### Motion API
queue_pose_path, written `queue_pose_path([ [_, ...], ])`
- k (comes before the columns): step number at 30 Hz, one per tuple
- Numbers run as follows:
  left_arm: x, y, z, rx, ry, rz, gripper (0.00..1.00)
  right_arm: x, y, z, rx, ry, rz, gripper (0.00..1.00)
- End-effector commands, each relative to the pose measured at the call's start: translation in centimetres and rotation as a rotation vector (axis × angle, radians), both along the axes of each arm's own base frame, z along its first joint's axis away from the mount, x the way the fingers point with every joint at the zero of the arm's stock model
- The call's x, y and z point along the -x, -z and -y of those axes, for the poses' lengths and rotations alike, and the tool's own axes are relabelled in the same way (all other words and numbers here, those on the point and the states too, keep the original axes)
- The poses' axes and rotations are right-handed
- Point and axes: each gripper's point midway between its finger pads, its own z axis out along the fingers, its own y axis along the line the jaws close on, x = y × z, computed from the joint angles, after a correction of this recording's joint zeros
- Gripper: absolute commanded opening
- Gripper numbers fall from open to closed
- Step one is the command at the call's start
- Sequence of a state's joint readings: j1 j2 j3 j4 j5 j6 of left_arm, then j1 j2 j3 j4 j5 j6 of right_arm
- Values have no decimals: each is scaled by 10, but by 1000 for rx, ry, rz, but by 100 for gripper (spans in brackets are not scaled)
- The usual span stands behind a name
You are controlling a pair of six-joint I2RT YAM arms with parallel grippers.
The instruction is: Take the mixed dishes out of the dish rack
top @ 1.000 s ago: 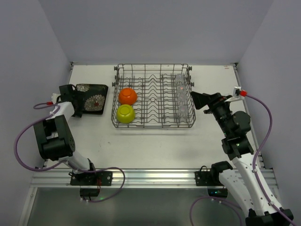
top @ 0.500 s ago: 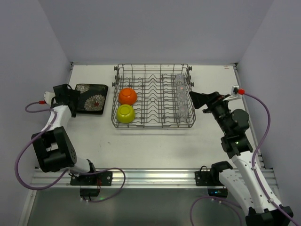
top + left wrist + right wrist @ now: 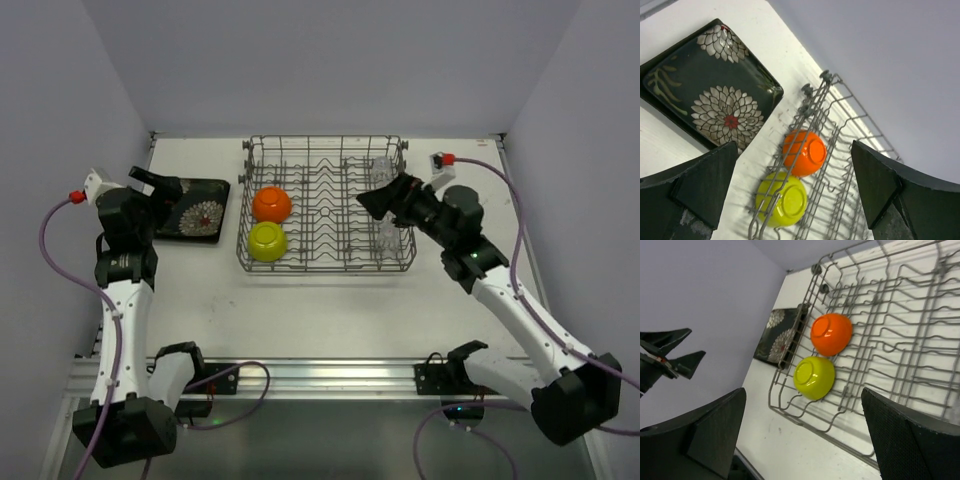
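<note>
The grey wire dish rack (image 3: 325,262) stands mid-table. In its left end lie an orange bowl (image 3: 271,204) and a yellow-green bowl (image 3: 267,241), both bottom-up. Clear glasses (image 3: 383,170) stand along its right side. A black flowered plate (image 3: 195,212) lies flat on the table left of the rack. My left gripper (image 3: 157,188) hovers open over that plate's left edge, facing the rack. My right gripper (image 3: 378,200) hangs open above the rack's right part. The left wrist view shows the plate (image 3: 710,100) and both bowls (image 3: 804,152). The right wrist view shows the yellow-green bowl (image 3: 814,377).
Lilac walls close in the table on the left, back and right. An aluminium rail (image 3: 320,375) with the arm bases runs along the near edge. Purple cables (image 3: 50,260) loop beside each arm. Bare white tabletop (image 3: 330,310) lies in front of the rack.
My left arm has lifted and straightened, with its gripper now raised over the plate's left edge. My right arm has swung left, from beside the rack to above its right part. Both grippers stay open.
</note>
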State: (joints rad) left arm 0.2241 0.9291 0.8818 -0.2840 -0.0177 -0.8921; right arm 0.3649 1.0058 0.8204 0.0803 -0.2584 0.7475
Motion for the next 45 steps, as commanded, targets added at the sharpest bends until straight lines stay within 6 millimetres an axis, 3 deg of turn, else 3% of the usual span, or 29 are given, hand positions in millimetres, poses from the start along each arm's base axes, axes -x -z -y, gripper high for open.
queue_pose_path([
  [1,15,-10,23,-144,160,-35,100,0,-16,-38,125,-8,32,99],
  [3,26,-10,24,-200,186,-89,100,-15,-17,-34,221,111,40,99],
  [4,30,-24,23,-239,195,-77,100,-20,-10,-40,249,126,23,99],
  [7,50,-25,20,-339,222,-132,100,-18,-13,-65,130,70,2,99],
  [9,59,-21,27,-365,236,-136,100,-15,-17,-86,17,-19,12,99],
  [11,61,-1,28,-382,241,-175,100,-16,-15,-109,-39,-110,7,99],
  [13,64,16,18,-393,185,-214,100,-24,-2,-127,15,-162,-85,99],
  [14,64,19,16,-396,168,-214,100,-36,21,-138,87,-169,-207,99],
  [19,68,53,8,-413,128,-274,100,-43,62,-154,141,-167,-330,99],
  [23,69,45,12,-431,146,-259,100,-43,87,-168,163,-186,-386,99],
  [24,70,44,13,-433,148,-255,100,-42,103,-174,180,-198,-417,99],
  [29,72,43,20,-437,176,-245,100,-39,130,-199,176,-254,-458,99],
  [31,72,42,20,-438,178,-240,100,-40,143,-205,194,-253,-474,99],
  [36,71,43,29,-434,219,-224,100,-53,141,-209,216,-224,-433,99],
  [40,70,43,31,-434,236,-217,100,-81,137,-207,248,-179,-406,99],
  [41,70,43,32,-434,237,-215,100,-88,147,-207,256,-177,-417,99],
  [45,70,42,33,-434,240,-208,100,-117,152,-200,249,-172,-410,99],
])
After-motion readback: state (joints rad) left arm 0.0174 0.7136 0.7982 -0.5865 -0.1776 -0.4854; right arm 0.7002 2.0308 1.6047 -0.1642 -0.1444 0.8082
